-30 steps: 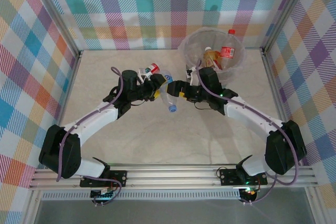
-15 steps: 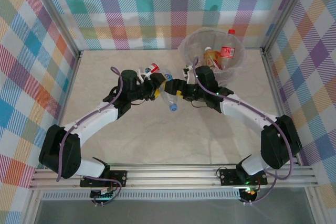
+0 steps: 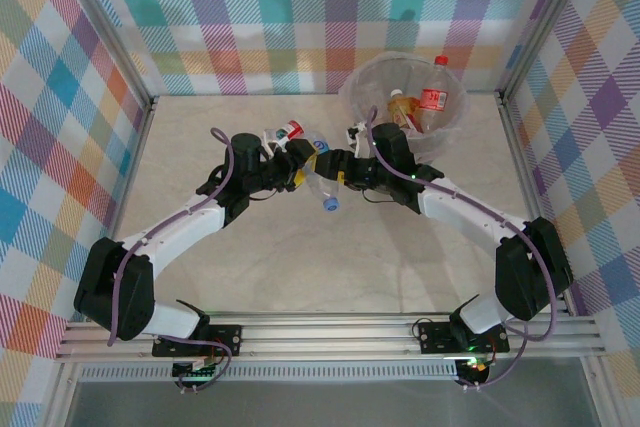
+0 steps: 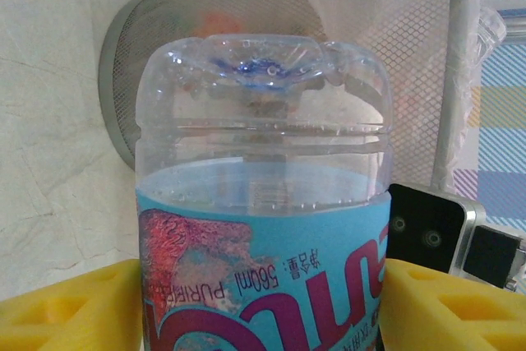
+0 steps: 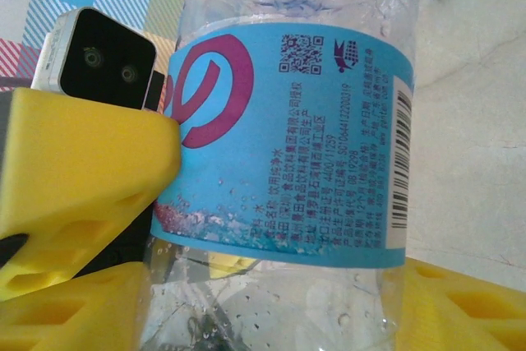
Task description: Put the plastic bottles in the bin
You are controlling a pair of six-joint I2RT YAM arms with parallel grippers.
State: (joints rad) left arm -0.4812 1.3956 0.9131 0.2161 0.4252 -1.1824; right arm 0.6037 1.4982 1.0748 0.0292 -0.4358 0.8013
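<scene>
A clear plastic bottle point(image 3: 324, 194) with a blue label and blue cap hangs over the table between both grippers. My left gripper point(image 3: 302, 165) is shut on it; its yellow pads point(image 4: 74, 306) press the label point(image 4: 263, 252) on either side. From the other side my right gripper point(image 3: 340, 169) is shut on the same bottle point(image 5: 296, 121), with yellow pads point(image 5: 468, 302) against its clear lower body. A red-and-white object lies just behind the left gripper. The bin point(image 3: 452, 132) stands at the back right, with a red-labelled bottle point(image 3: 432, 97) and an orange one point(image 3: 400, 107) inside.
The grey mesh wall of the bin point(image 4: 205, 14) shows close behind the held bottle in the left wrist view. Checked walls and metal frame posts point(image 3: 510, 127) enclose the table. Open tabletop point(image 3: 320, 267) lies in front of the arms.
My right gripper moved left to the bottle and closed its jaws on it. The left gripper kept its hold and stayed in place.
</scene>
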